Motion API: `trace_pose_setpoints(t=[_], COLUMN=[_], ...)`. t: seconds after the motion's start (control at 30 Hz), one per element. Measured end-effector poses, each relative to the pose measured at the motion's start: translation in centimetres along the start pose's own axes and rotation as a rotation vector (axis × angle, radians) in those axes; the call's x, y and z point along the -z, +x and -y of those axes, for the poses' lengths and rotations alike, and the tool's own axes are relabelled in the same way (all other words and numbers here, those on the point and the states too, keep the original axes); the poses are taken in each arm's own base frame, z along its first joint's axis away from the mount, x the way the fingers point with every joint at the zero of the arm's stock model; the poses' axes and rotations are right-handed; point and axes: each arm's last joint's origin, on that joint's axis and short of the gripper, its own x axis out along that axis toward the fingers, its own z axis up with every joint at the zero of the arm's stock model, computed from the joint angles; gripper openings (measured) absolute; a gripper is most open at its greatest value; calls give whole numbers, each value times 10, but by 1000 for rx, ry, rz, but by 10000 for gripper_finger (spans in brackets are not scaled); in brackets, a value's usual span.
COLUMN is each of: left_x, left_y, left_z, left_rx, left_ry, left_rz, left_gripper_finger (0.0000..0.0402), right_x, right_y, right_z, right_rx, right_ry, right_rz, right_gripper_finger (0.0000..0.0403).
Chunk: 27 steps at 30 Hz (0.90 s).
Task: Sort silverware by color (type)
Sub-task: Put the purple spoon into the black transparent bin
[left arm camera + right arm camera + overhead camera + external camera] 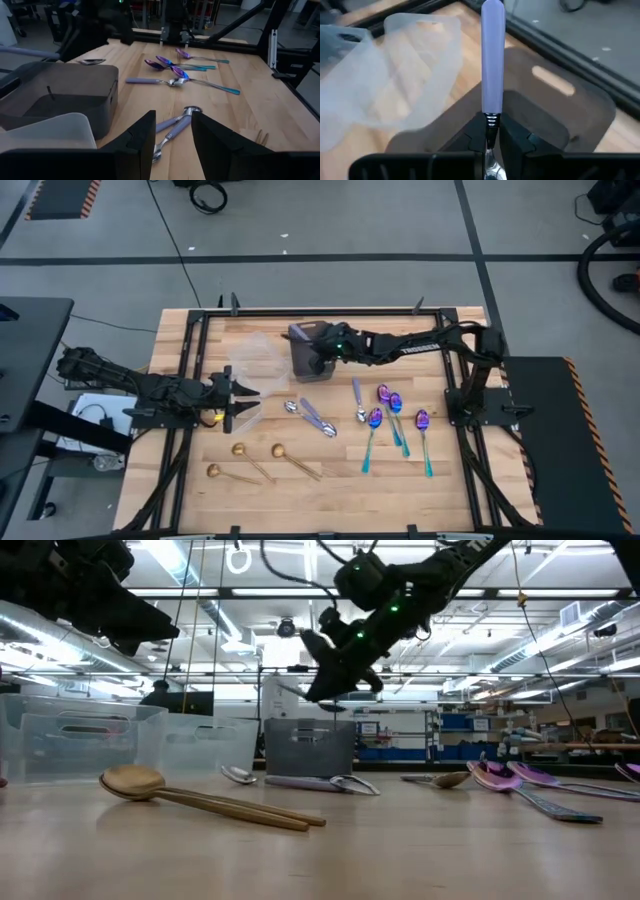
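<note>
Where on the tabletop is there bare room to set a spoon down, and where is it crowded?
Bare wood runs along the near edge below the gold spoons, and in the far right corner beyond the right pincer. Crowded: around the iridescent spoons and between the grey tray and the clear tubs.

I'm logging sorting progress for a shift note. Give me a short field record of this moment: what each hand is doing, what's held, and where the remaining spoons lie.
right hand: shut on a lavender-handled spoon, held above the dark grey bin
left hand: open, empty, at the table's left beside the clear tubs
gold spoons: three, on the front left of the table
lavender-handled spoons on table: two close together at centre, one more to their right
purple-bowled teal spoons: four, on the right
bin contents: cannot tell
</note>
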Motion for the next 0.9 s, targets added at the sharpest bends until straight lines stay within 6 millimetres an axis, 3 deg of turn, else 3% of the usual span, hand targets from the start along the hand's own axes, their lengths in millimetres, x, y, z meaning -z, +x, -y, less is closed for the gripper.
trace_pose_setpoints(t=[0.5,0.9], left_x=[0,1], left_y=[0,0], left_z=[0,0], left_rx=[-7,-8], left_ry=[-5,-6], left_rz=[-1,-8], left_gripper_finger=[133,133], right_x=[0,3], right_y=[25,28], right_z=[-11,7], right_rx=[116,145], right_ry=[-38,21], right_rz=[-158,-239], right_gripper_finger=[40,40])
